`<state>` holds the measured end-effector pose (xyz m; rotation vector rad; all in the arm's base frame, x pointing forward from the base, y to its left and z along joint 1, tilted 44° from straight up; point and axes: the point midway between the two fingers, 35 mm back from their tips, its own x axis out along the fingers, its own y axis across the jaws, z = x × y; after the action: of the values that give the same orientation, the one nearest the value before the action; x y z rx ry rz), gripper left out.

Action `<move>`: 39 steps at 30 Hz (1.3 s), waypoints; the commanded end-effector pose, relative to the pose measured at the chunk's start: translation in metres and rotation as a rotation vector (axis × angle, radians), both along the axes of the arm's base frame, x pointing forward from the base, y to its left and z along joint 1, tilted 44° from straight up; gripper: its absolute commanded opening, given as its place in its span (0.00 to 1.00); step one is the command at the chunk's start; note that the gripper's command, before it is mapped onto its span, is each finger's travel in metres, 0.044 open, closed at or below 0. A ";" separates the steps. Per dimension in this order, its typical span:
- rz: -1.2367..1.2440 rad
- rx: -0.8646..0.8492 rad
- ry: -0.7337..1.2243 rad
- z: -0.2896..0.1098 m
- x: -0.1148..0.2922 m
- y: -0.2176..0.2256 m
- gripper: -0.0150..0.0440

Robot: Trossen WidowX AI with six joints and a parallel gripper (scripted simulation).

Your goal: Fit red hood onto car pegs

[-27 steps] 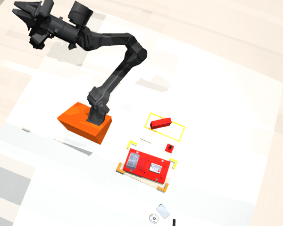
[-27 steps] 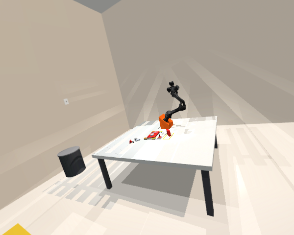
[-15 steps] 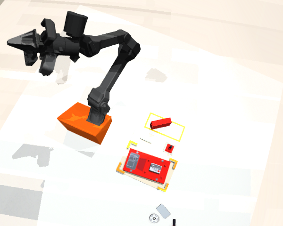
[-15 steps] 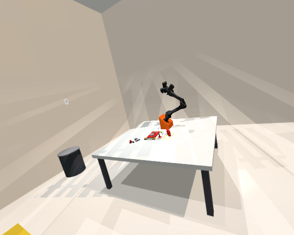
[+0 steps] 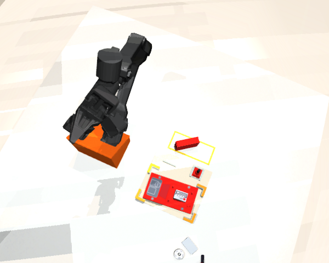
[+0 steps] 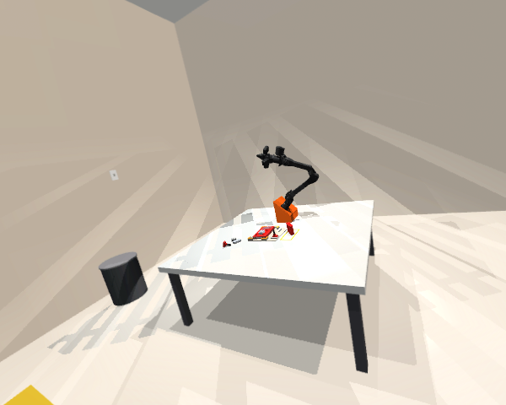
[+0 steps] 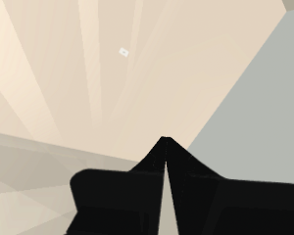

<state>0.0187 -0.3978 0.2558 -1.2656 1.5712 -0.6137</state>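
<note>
The red hood lies on the table inside a yellow outlined rectangle. The red car chassis sits in a beige jig with corner brackets. Its light engine block is on the deck; the pegs are too small to make out clearly. My gripper is shut and empty. It is raised high above the table, over the arm's base and far from the hood. The wrist view shows only wall and ceiling beyond the closed fingers.
The arm's orange base stands left of the jig. A small red block with a black knob sits by the jig's far corner. A grey card, a round washer and a black piece lie near the table's edge. A dark bin stands on the floor.
</note>
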 end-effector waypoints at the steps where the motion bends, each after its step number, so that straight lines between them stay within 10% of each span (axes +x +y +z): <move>1: 0.103 0.077 -0.068 -0.014 0.044 0.004 0.25; 16: 0.420 0.533 -0.312 -0.088 0.201 0.078 0.25; 28: 0.535 1.207 -0.359 -0.145 0.297 0.238 0.25; 39: 0.298 1.832 -0.093 -0.169 0.298 0.411 0.25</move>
<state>0.3224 -0.0239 0.0875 -0.1117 1.0232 0.7870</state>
